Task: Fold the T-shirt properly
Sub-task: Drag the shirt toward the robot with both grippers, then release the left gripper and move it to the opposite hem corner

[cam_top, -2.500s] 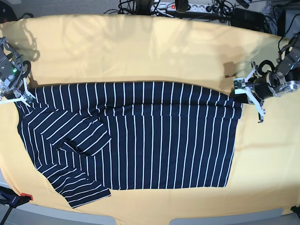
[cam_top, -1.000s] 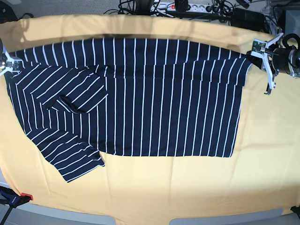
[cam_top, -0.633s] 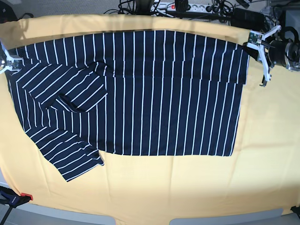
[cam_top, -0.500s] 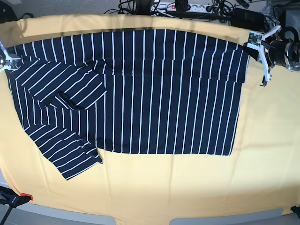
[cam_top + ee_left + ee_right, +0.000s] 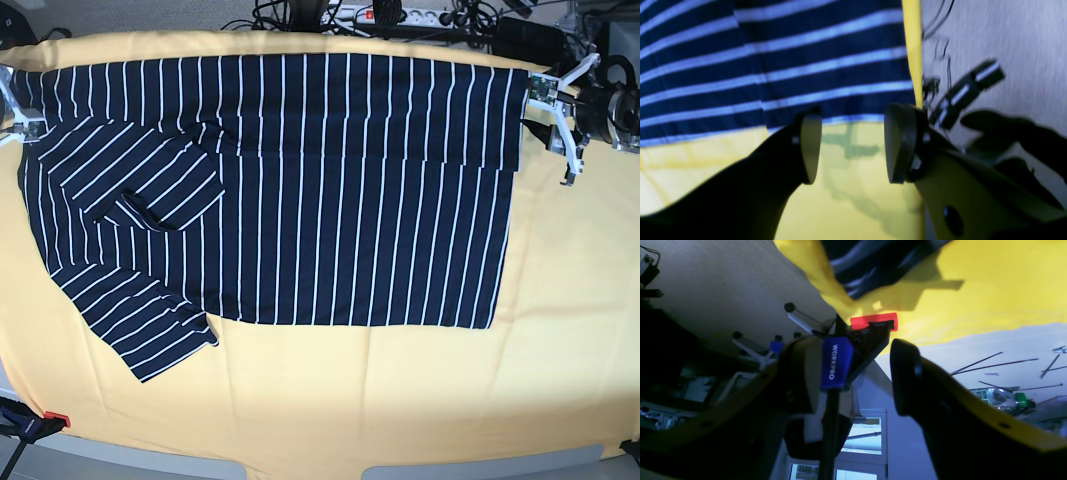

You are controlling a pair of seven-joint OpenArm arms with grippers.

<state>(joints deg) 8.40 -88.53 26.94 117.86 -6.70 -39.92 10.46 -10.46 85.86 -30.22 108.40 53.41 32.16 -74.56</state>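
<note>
The dark navy T-shirt (image 5: 300,190) with thin white stripes lies spread flat on the yellow cloth (image 5: 400,400). One sleeve is folded onto the body at the left. Its far edge reaches the back of the table. My left gripper (image 5: 556,125) stands at the shirt's far right corner. In the left wrist view it (image 5: 853,143) is open and empty over yellow cloth, just off the shirt's edge (image 5: 773,66). My right gripper (image 5: 14,112) is at the far left corner. In the right wrist view it (image 5: 853,376) is open, with the shirt (image 5: 867,263) beyond it.
A power strip and cables (image 5: 400,15) lie behind the table's back edge. A clamp with a red tip (image 5: 40,420) grips the front left corner. A blue WORKPRO clamp (image 5: 836,360) shows between the right fingers at the table's edge.
The shirt's far edge has been drawn further towards the back of the table and lies flatter. Both grippers have let go of the far corners and stand open.
</note>
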